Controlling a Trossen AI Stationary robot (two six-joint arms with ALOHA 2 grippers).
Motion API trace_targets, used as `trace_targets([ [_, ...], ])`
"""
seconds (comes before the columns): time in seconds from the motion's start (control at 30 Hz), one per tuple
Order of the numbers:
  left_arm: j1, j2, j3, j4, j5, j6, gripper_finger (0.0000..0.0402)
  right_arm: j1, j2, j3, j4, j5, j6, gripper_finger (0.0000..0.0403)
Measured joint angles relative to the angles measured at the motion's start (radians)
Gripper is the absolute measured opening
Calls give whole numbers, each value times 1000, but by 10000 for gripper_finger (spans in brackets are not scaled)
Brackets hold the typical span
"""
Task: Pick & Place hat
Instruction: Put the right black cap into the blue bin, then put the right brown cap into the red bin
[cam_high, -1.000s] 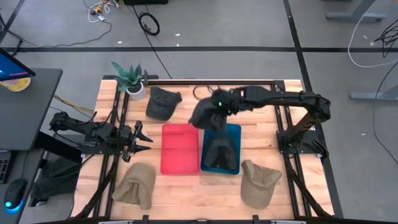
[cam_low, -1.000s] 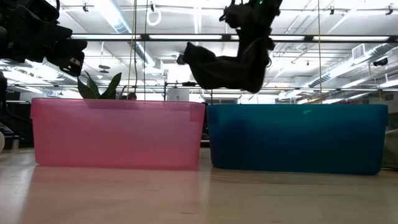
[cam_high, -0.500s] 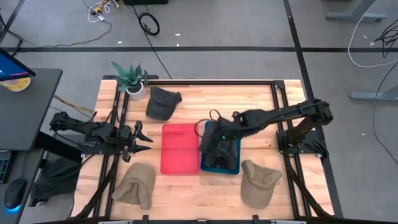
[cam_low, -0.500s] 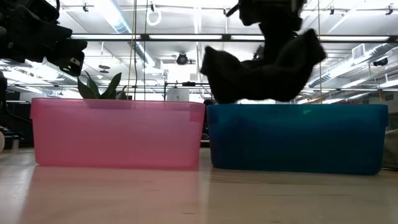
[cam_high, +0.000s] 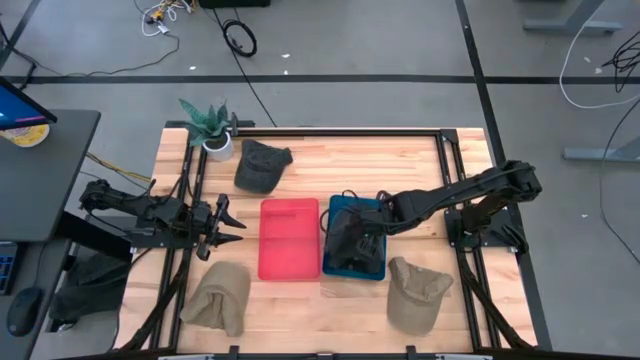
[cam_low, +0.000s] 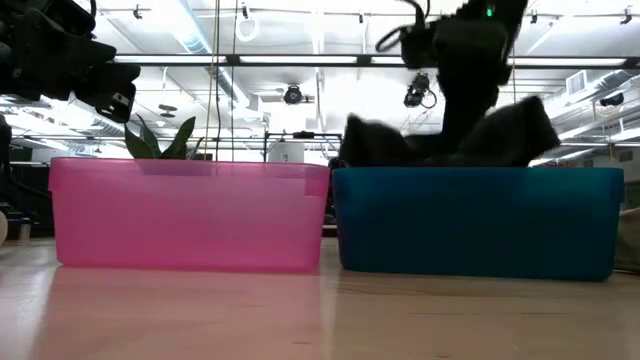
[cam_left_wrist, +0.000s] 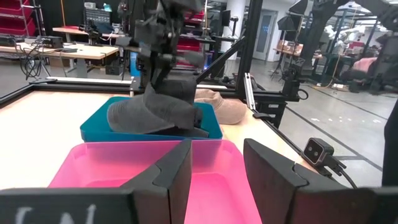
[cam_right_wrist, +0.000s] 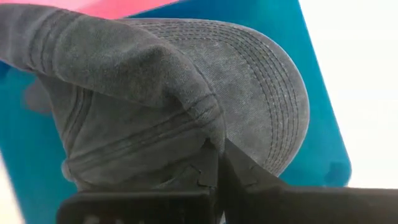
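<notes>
A dark grey cap (cam_high: 350, 240) sits in the blue bin (cam_high: 377, 207), on more dark cloth; in the low view the cap (cam_low: 500, 135) shows above the bin's rim (cam_low: 470, 172). My right gripper (cam_high: 366, 226) reaches into the bin from the table's right side and is shut on the cap. My left gripper (cam_high: 228, 228) waits open at the table's left, beside the pink bin (cam_high: 290, 238), touching nothing. In the left wrist view its open fingers (cam_left_wrist: 177, 174) frame the pink bin (cam_left_wrist: 211, 186). My right gripper (cam_right_wrist: 217, 158) pinches a raised fold of the cap's crown (cam_right_wrist: 199, 118) between its two fingers, next to the stitched brim (cam_right_wrist: 273, 99). It comes from above, slanting in from the table's right. The cap lies in the blue bin, slack, not lifted clear.
Another dark cap (cam_high: 260, 165) lies near the far edge beside a potted plant (cam_high: 210, 128). Two tan caps lie near the near edge, one on the left (cam_high: 220, 296) and one on the right (cam_high: 415, 292). Metal frame rails (cam_high: 450, 170) run along both table sides.
My right gripper has carried the dark cap from high above the bins' far ends toward the near edge and down into the blue bin. The cap, which hung clear a second ago, now lies in the bin.
</notes>
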Motion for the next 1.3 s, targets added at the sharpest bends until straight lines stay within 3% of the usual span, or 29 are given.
trace_targets([
  [0.43, 0, 0, 0, 0, 0, 0, 149, -39, 1, -277, 344, -26, 19, 0],
  [0.77, 0, 0, 0, 0, 0, 0, 149, -52, 1, -354, 425, -59, -9, 9],
  [1.03, 0, 0, 0, 0, 0, 0, 149, -53, -43, -355, 445, -98, 21, 76],
  [1.3, 0, 0, 0, 0, 0, 0, 149, -53, -182, -359, 399, -160, 24, 183],
])
